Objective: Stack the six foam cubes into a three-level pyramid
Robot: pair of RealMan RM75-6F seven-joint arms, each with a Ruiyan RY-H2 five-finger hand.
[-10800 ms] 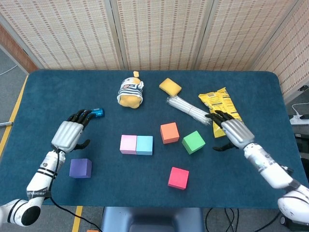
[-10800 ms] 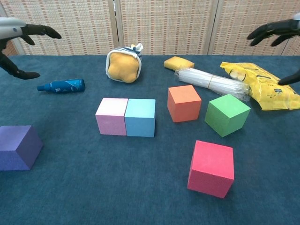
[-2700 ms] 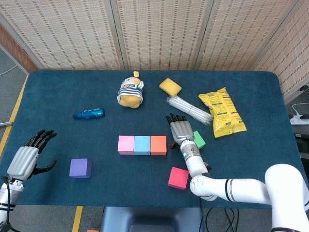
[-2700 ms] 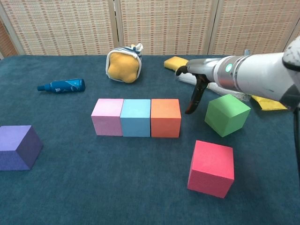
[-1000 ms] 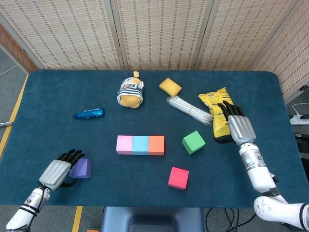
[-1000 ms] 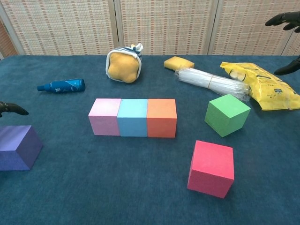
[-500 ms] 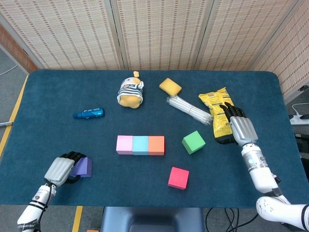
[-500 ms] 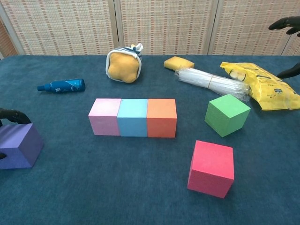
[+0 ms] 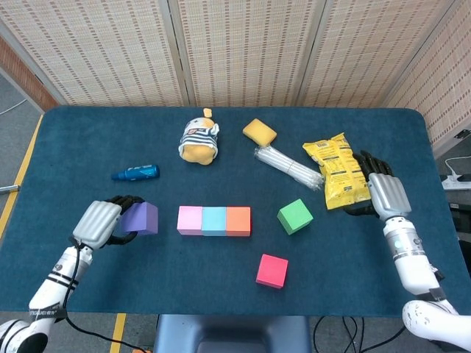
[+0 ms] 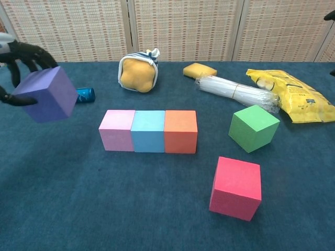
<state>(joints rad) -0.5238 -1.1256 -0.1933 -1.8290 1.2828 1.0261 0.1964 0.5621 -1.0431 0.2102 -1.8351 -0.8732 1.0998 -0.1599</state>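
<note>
Purple foam shows first: the purple cube [image 9: 140, 218] is gripped in the left hand [image 9: 99, 223], fingers [image 10: 32, 51] curled over its top, and is held tilted in the air just left of the row. Behind it on the table [image 9: 73, 140] lies a blue bottle [image 9: 135, 173]. The row itself is the pink cube [image 10: 118, 129], the light-blue cube [image 10: 148, 130] and the orange cube [image 10: 181, 131], touching side by side. Behind them sits a striped plush toy [image 10: 138, 70], with a yellow sponge [image 10: 199, 69] and a clear pack of straws [image 10: 238, 92] further right. The green cube [image 10: 253, 127] stands apart, right of the row; the red cube [image 10: 236, 187] lies nearer the front edge. A yellow snack bag [image 9: 338, 179] rests beside the right hand [image 9: 386, 193], which holds nothing, its fingers spread over the table.
</note>
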